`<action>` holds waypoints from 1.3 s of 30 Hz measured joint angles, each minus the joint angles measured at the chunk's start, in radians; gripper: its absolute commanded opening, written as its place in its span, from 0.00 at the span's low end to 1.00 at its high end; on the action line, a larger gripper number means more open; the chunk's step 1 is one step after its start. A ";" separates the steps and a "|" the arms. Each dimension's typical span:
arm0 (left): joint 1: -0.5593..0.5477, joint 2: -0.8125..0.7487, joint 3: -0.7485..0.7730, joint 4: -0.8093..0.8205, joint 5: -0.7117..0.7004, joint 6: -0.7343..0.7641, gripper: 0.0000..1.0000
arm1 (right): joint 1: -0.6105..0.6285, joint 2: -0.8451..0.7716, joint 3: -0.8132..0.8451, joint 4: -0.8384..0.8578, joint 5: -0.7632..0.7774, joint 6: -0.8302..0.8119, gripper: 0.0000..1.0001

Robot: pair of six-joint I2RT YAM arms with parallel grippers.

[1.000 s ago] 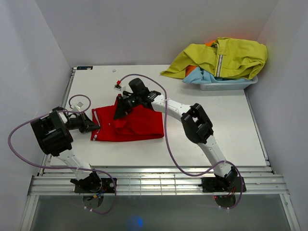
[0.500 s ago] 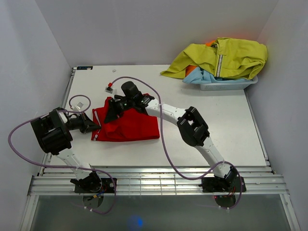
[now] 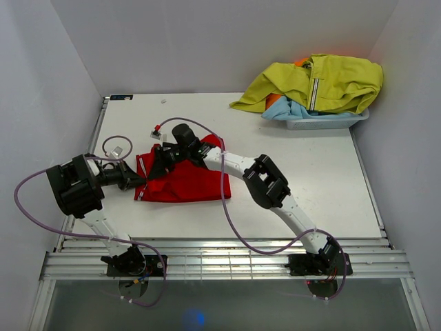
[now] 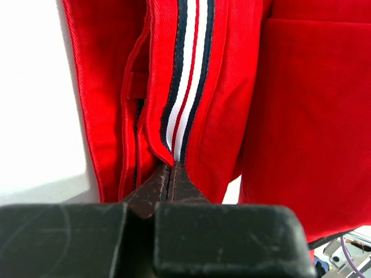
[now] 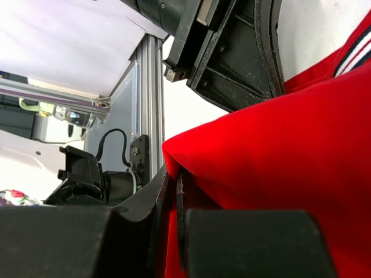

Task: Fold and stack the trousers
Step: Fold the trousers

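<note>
The red trousers (image 3: 186, 181) lie folded into a compact block at the table's left. My left gripper (image 3: 135, 181) is shut on their left edge; in the left wrist view it (image 4: 168, 168) pinches the hem just below the white and dark side stripe (image 4: 186, 69). My right gripper (image 3: 160, 164) reaches over the trousers' top left and is shut on a fold of the red fabric (image 5: 278, 174), seen in the right wrist view (image 5: 174, 179) with cloth draped over the jaws.
A clear tray (image 3: 324, 123) at the back right holds a yellow-green striped garment (image 3: 320, 83) over a light blue garment (image 3: 296, 109). Purple cables (image 3: 231, 207) loop over the table. The left wall and the table's left rail (image 3: 100, 131) are close to the left arm.
My right gripper has carried the held fold leftward across the trousers, toward my left gripper. The block is now a little narrower. My left gripper has barely moved.
</note>
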 measured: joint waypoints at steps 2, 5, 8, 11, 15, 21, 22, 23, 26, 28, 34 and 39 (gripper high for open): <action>-0.002 0.001 0.000 0.002 0.000 -0.002 0.00 | 0.001 0.006 0.000 0.025 0.000 0.030 0.08; -0.004 0.001 0.000 0.005 0.000 -0.003 0.00 | 0.000 0.006 0.000 0.060 -0.001 0.061 0.08; -0.008 0.001 0.000 0.009 0.000 -0.003 0.00 | -0.003 0.006 0.000 0.082 0.000 0.084 0.08; -0.008 0.002 0.000 0.011 0.001 -0.005 0.00 | -0.003 0.006 0.000 0.091 0.003 0.098 0.08; -0.009 0.007 0.000 0.016 0.006 -0.011 0.00 | -0.003 0.009 0.000 0.102 0.010 0.114 0.08; -0.021 0.008 0.000 0.021 0.007 -0.018 0.00 | -0.003 0.037 0.000 0.151 0.018 0.151 0.08; -0.022 0.008 0.000 0.022 0.007 -0.018 0.00 | -0.003 0.043 0.000 0.162 0.020 0.163 0.08; -0.023 0.008 0.000 0.023 0.006 -0.019 0.00 | -0.002 0.049 0.000 0.171 0.021 0.171 0.08; -0.023 0.008 0.000 0.023 0.006 -0.020 0.00 | 0.000 0.065 0.000 0.194 0.021 0.195 0.08; -0.023 0.008 0.000 0.024 0.006 -0.022 0.00 | 0.002 0.073 0.000 0.207 0.023 0.206 0.08; -0.024 0.008 0.000 0.026 0.005 -0.027 0.00 | 0.002 0.077 -0.002 0.235 0.037 0.229 0.08; -0.027 0.008 0.000 0.029 -0.002 -0.030 0.13 | 0.003 0.079 -0.002 0.256 0.072 0.241 0.08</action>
